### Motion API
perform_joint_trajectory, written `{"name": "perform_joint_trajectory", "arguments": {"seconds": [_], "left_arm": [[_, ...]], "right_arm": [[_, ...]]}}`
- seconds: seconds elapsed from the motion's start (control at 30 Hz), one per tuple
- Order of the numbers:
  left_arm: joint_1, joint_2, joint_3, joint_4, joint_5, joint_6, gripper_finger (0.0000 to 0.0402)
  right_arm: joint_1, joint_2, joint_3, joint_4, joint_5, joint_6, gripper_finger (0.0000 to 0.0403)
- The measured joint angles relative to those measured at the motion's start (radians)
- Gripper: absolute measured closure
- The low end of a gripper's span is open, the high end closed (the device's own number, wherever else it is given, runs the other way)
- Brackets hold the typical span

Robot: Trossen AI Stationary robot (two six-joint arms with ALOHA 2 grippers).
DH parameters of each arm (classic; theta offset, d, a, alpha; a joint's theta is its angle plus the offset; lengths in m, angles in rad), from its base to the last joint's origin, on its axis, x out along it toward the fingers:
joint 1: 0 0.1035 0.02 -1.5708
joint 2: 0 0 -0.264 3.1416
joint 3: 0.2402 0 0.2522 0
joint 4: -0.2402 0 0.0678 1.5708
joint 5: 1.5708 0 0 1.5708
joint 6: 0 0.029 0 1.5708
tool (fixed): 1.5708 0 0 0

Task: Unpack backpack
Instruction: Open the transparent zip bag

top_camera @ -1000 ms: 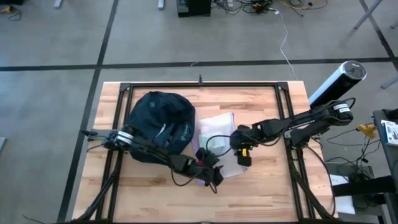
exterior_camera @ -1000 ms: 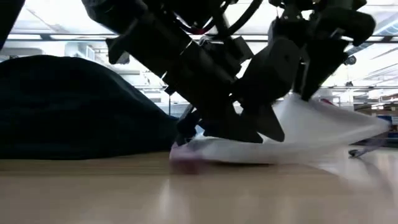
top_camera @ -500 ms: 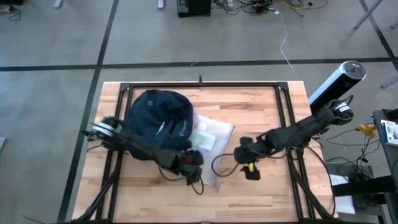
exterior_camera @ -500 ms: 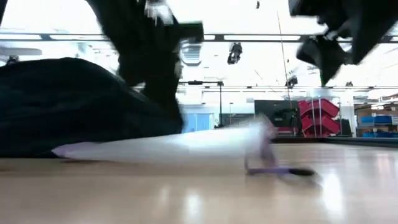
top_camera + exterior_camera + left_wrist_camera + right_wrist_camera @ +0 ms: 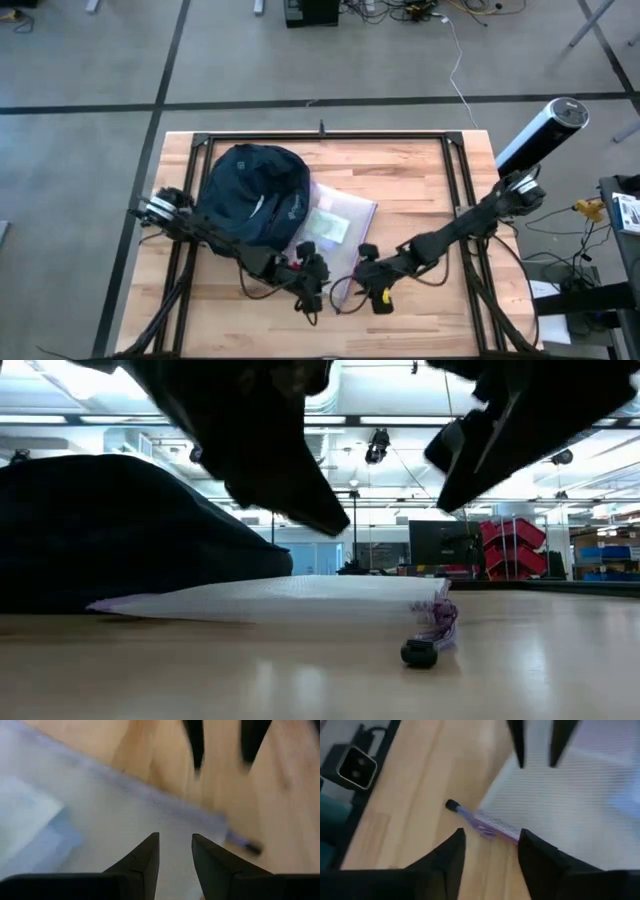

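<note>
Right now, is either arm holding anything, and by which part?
Nothing is held. The left gripper and right gripper hover open over the pouch, lying flat on the table.

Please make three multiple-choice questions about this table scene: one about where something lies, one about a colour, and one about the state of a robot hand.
1. Where does the clear pouch lie?
A. On the table beside the backpack
B. On top of the backpack
C. On the floor

2. What colour is the pouch's zip edge?
A. Red
B. Purple
C. Yellow

3. What is the right hand doing?
A. Gripping the backpack
B. Lifting the pouch high
C. Open above the zip pull, holding nothing

Answers:
1 A: the high view shows it flat on the wood against the backpack's side.
2 B: the right wrist view shows a purple strip.
3 C: its fingers stand apart with the pouch's edge in view between them.
</note>
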Motion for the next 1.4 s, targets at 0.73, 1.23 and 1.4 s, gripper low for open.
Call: {"name": "perform_joint_trajectory", "arguments": {"seconds": [0.73,1.23,1.4], "left_arm": [[0.065,0.148,0.002,0.050,0.019,-0.082,0.0299],[0.040,0.155,0.003,0.030,0.024,-0.125,0.0299],[0.036,0.156,0.002,0.036,0.021,-0.136,0.0299]], "right_arm": [[-0.020,0.176,0.001,0.209,-0.137,0.016,0.0402],[-0.044,0.188,0.011,0.054,-0.084,0.062,0.0403],[-0.040,0.156,0.008,0.011,-0.082,0.077,0.0403]]}}
